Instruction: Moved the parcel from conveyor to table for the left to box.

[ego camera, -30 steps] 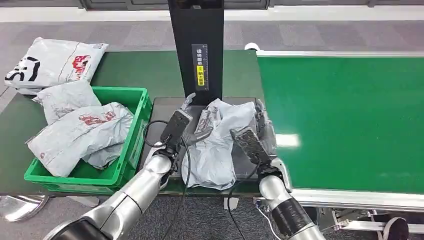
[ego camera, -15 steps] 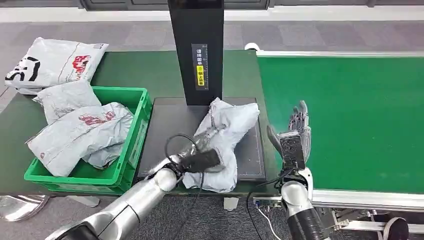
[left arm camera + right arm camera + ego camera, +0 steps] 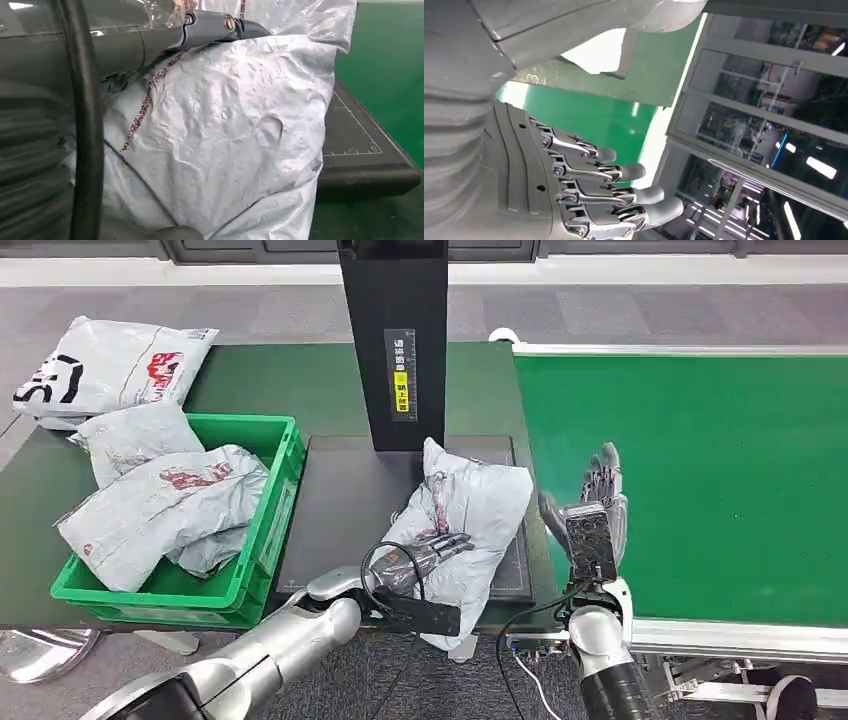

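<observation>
Left hand lies on the near part of the parcel, fingers laid across the crumpled grey film; the left wrist view shows a finger pressed along the bag's upper fold, but whether the hand truly clasps the bag or only rests on it I cannot tell. Right hand stands upright just right of the parcel, over the near left edge of the conveyor, fingers straight and apart, holding nothing; the right wrist view shows the same spread fingers against the green belt. That parcel sits on the dark pad of the table, near the foot of the black post, its near end hanging over the pad's near edge. So the transfer off the belt looks done, and the step in hand seems to be the left hand taking charge. Next it calls for a firm hold on the slippery film, a lift clear of the pad, and a carry left over the wall of the green box. Counted: one parcel on the pad; two bags lie in the box, as far as I can separate them; one large bag lies on the table at far left; one box, one post, one conveyor.
</observation>
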{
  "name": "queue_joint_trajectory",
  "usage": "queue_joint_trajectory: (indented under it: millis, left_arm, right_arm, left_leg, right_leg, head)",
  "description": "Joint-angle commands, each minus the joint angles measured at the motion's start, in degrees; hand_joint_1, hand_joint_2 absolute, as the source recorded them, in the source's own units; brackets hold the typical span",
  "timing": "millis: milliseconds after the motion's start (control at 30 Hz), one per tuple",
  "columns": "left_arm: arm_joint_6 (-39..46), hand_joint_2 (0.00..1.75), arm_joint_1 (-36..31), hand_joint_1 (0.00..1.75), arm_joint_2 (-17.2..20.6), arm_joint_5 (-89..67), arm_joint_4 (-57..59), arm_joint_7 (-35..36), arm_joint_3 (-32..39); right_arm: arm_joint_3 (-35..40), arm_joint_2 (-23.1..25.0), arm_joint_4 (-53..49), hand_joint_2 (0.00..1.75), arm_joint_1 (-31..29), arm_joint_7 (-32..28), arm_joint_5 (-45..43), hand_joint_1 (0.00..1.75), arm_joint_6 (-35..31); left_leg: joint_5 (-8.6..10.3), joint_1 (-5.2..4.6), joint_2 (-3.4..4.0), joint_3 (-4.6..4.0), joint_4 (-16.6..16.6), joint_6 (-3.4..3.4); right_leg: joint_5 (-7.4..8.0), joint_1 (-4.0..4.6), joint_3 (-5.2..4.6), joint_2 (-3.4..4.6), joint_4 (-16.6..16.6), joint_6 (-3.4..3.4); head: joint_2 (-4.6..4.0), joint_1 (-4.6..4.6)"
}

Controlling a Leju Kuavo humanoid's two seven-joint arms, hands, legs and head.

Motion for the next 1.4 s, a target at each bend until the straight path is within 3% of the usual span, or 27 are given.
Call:
queue_joint_trajectory:
  millis: [33,200,433,900,933,1100,1200,1333,1400]
  left_arm:
    - [4.1,1.75,-1.1,1.75,-0.1,-5.5,8.5,6.5,-2.9]
    - [10.9,1.75,-1.2,1.75,-1.0,0.0,3.9,3.8,6.8]
    - [9.0,1.75,0.0,1.75,-1.1,14.1,-6.9,-2.7,19.9]
    - [11.8,1.75,-1.8,1.75,0.9,18.1,-12.6,-1.5,23.0]
    - [17.3,1.75,-2.3,1.75,1.2,16.7,-13.0,-1.4,24.1]
    - [34.6,1.75,-7.5,1.75,7.5,10.5,-15.0,4.0,30.2]
    - [36.1,1.75,-8.6,1.75,12.3,9.7,-14.2,5.5,35.7]
    - [35.4,1.75,-8.3,1.75,12.0,9.0,-13.9,4.1,37.3]
    - [35.4,1.75,-8.3,1.75,12.0,9.0,-13.9,4.1,37.3]
  right_arm:
    - [-3.2,-0.3,-2.3,1.75,1.2,0.5,0.8,0.00,1.4]
    - [-3.4,-0.2,-3.4,1.75,2.9,0.9,1.2,0.00,1.8]
    - [-2.3,0.5,2.1,1.75,-0.5,-0.6,-1.0,0.00,1.4]
    - [-2.5,1.4,3.1,1.75,-2.1,-1.0,-2.8,0.00,2.6]
    - [-2.7,1.4,3.0,1.75,-2.0,-1.1,-2.7,0.00,2.3]
    - [-4.1,1.1,1.5,1.75,-1.0,-1.1,-2.5,0.00,1.8]
    - [-5.2,0.8,0.9,1.75,-0.6,-1.1,-2.6,0.00,1.5]
    - [-5.6,1.0,0.9,1.75,-0.7,-1.1,-2.6,0.00,1.9]
    - [-5.6,1.0,0.9,1.75,-0.7,-1.1,-2.6,0.00,1.9]
  left_leg:
    - [-0.03,0.02,-0.01,0.15,-0.1,0.03]
    - [-0.02,0.04,0.03,0.14,0.0,0.03]
    - [0.03,0.02,0.07,0.03,0.0,0.02]
    - [0.02,0.08,0.07,-0.01,0.0,-0.02]
    - [0.03,0.05,0.06,-0.04,0.0,-0.02]
    - [0.03,0.09,0.13,-0.25,0.1,-0.03]
    - [0.01,0.12,0.37,-0.16,0.1,-0.07]
    - [0.03,0.20,0.50,0.17,-0.2,-0.10]
    - [0.08,0.19,0.15,-0.12,0.0,-0.09]
  right_leg:
    - [-0.02,0.03,0.18,-0.03,-0.1,0.01]
    - [0.01,0.05,0.19,0.00,-0.1,0.01]
    - [0.05,0.01,0.02,0.03,0.0,-0.02]
    - [0.01,0.09,0.04,0.06,-0.1,-0.03]
    - [0.00,0.06,-0.01,0.05,0.0,-0.03]
    - [0.03,0.11,-0.21,0.13,0.0,-0.03]
    - [0.08,0.14,-0.22,0.34,0.0,-0.08]
    - [0.09,0.23,0.03,0.42,-0.2,-0.13]
    - [0.02,0.19,-0.13,0.07,-0.1,-0.08]
  head:
    - [0.00,0.00]
    - [0.00,0.00]
    - [0.00,0.00]
    - [0.00,0.00]
    - [0.00,0.00]
    - [0.00,0.00]
    - [0.00,0.00]
    - [0.00,0.00]
    - [0.00,0.00]
